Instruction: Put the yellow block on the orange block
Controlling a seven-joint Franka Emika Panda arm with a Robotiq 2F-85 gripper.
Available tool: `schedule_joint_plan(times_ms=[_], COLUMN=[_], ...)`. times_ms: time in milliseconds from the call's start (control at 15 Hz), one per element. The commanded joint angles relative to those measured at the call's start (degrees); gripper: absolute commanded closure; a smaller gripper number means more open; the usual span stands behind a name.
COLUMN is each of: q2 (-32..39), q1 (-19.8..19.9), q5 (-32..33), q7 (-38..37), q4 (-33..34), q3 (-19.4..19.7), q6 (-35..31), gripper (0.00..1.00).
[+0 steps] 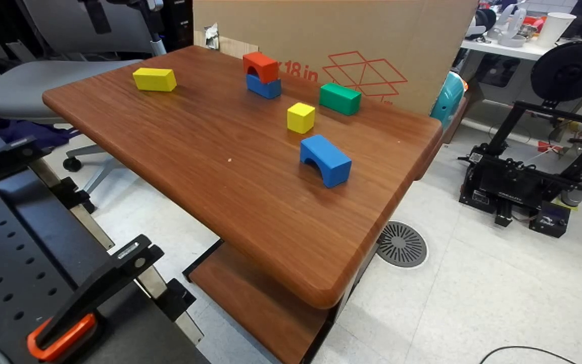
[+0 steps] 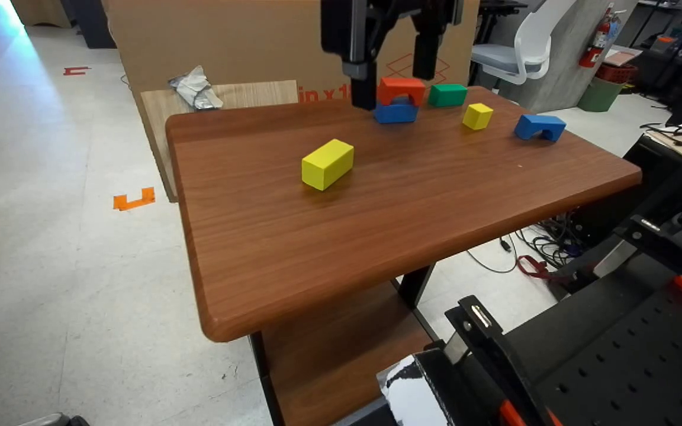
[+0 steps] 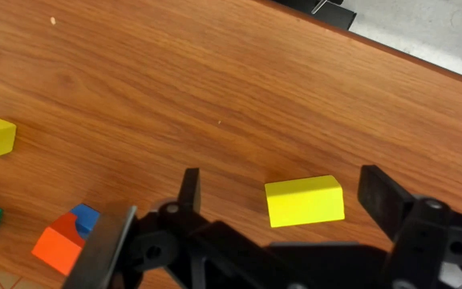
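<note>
Trouble could come at the placing: the red-orange arched block (image 1: pixel 267 68) rests on a low blue block (image 1: pixel 264 87), and off-centre pressure might topple those 2. The bright yellow oblong block (image 2: pixel 327 164) lies on the brown wood-grained tabletop (image 2: pixel 424 189), well below the black gripper (image 3: pixel 285 192), which is spread wide, holding and touching nothing.

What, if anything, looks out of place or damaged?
A pale speck on the brown tabletop stands out, maybe debris or chipping. A crumpled silvery scrap by the wooden board looks untidy. The yellow block looks undamaged.
</note>
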State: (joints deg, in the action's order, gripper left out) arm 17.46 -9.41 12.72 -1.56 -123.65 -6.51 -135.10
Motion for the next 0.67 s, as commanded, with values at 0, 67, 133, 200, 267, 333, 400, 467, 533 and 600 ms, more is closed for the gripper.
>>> schedule_joint_plan(times_ms=[0,67,133,200,267,333,400,467,533,600], q2=[4.91,5.8,6.7,7.59,8.36,9.17,10.04,11.1,12.23,13.44], q1=[-1.46,-1.62,-1.77,-1.83,-1.84,-1.8,-1.84,-2.11,-2.53,-2.83], q5=[2.25,1.9,1.72,1.62,1.57,1.67,1.78,2.24,2.55,2.82], q7=[2.64,3.76,4.81,5.63,6.43,7.22,7.88,8.1,8.09,8.25], q4=[4.23,4.9,5.55,6.27,6.94,7.75,8.69,9.68,10.9,12.05], q3=[-0.38,-0.65,-0.79,-0.82,-0.83,-0.77,-0.66,-0.4,-0.27,-0.22], q6=[-0.72,-0.62,-0.78,-0.85,-0.83,-0.48,0.21,0.53,0.99,1.45], gripper=[0.0,0.0,0.0,0.0,0.0,0.0,0.0,0.0,0.0,0.0])
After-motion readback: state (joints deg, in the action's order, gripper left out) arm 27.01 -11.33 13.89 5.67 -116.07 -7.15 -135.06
